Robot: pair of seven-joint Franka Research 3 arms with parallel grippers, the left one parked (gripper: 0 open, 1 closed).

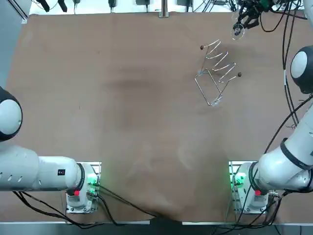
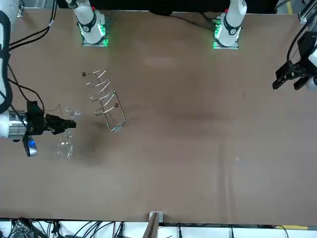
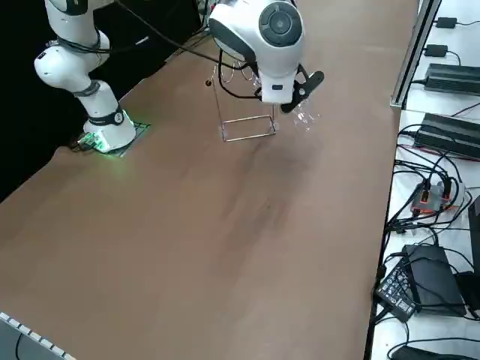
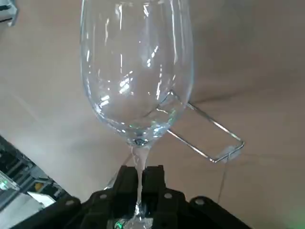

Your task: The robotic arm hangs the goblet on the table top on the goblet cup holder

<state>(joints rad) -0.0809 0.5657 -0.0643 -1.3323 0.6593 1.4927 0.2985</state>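
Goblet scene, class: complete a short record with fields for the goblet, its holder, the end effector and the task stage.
goblet: clear glass, gripped at its stem
holder: wire rack on the table, nothing hanging on it
right end effector: shut on the goblet, near the table's far edge, beside the holder
task stage: goblet not yet hung

- Right arm (image 1: 288,164) is showing glossy white, rounded shells with dark bands at the joints.
- Its base (image 1: 242,182) is glowing green, with a red spot beside it.
- Black cables (image 1: 284,58) are trailing along the arm.
- Right gripper (image 2: 73,124), black and blocky, is sitting near the table's (image 1: 122,98) far right edge.
- Small silver screws (image 4: 164,195) are dotting the gripper's body.
- A blue light (image 2: 30,145) is shining at the wrist.
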